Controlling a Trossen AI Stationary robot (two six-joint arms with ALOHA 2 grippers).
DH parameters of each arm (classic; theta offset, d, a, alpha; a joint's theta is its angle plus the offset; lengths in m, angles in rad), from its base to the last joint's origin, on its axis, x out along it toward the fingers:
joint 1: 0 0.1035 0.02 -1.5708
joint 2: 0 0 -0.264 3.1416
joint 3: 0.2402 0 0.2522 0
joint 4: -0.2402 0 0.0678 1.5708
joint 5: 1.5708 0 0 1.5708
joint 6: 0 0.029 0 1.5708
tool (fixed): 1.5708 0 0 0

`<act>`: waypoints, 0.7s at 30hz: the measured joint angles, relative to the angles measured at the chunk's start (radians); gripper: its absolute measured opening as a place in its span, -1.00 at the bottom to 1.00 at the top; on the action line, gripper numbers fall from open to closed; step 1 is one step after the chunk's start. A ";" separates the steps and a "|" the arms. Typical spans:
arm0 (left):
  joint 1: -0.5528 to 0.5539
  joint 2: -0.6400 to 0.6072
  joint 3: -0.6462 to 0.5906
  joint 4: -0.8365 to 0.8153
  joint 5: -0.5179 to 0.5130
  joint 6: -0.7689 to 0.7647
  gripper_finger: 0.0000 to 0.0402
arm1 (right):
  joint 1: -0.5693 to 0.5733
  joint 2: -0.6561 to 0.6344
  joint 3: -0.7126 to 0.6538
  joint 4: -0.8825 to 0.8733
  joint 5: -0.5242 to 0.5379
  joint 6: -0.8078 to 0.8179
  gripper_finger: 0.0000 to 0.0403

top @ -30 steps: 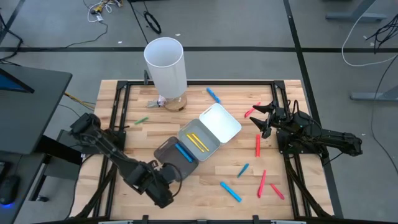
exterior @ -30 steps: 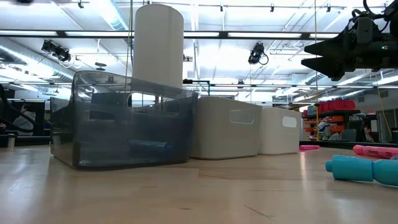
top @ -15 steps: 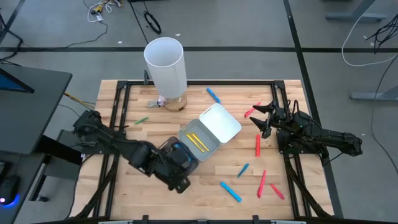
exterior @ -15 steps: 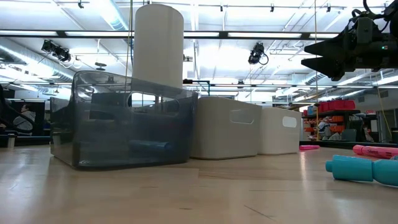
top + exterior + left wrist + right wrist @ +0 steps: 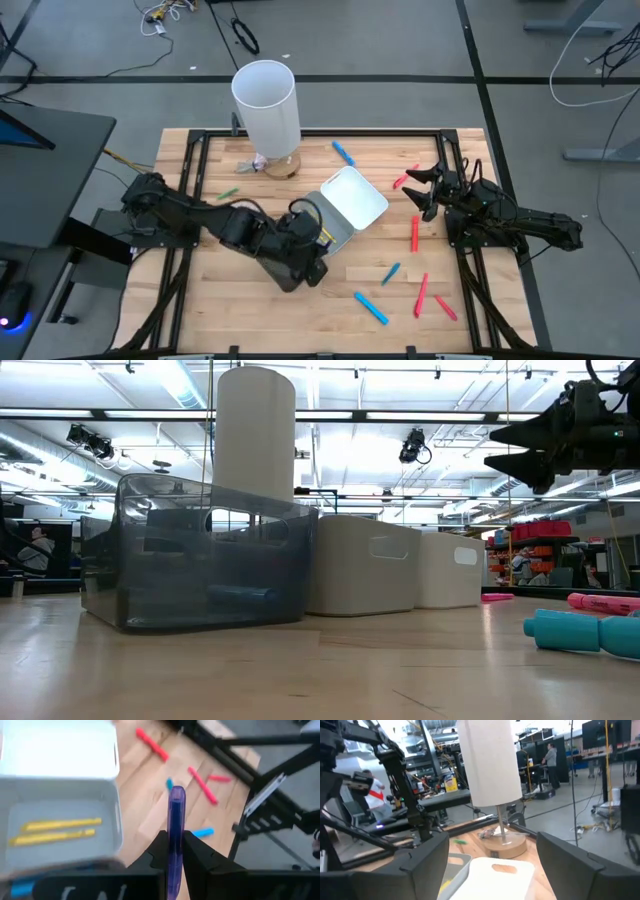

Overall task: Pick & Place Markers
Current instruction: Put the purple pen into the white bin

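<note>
the left gripper [image 5: 175, 851] is clamped on a purple marker [image 5: 175, 840], hanging over the row of trays at the table's middle, by the grey tray [image 5: 116, 820] where two yellow markers [image 5: 60, 824] lie; red markers [image 5: 415, 233] and blue markers [image 5: 371, 307] lie scattered on the table [image 5: 340, 310]; the right gripper [image 5: 422, 192] hovers with fingers spread near the right edge, holding nothing

Both arms are black and built of chunky rounded joints on slim links, each ending in a gripper, the left gripper [image 5: 303, 262] and right gripper [image 5: 422, 190], with two pointed, wedge-shaped dark fingers.
</note>
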 joint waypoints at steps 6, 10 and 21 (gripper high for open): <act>0.056 0.000 0.000 0.094 -0.004 0.090 -0.83 | 0.000 0.000 0.000 0.000 0.000 0.136 0.50; 0.083 0.000 0.000 0.153 -0.004 0.151 -0.83 | 0.000 0.000 0.000 0.000 0.007 0.144 0.50; 0.130 0.000 0.000 0.317 0.001 0.396 -0.83 | 0.001 0.004 0.042 0.095 -0.072 0.271 0.50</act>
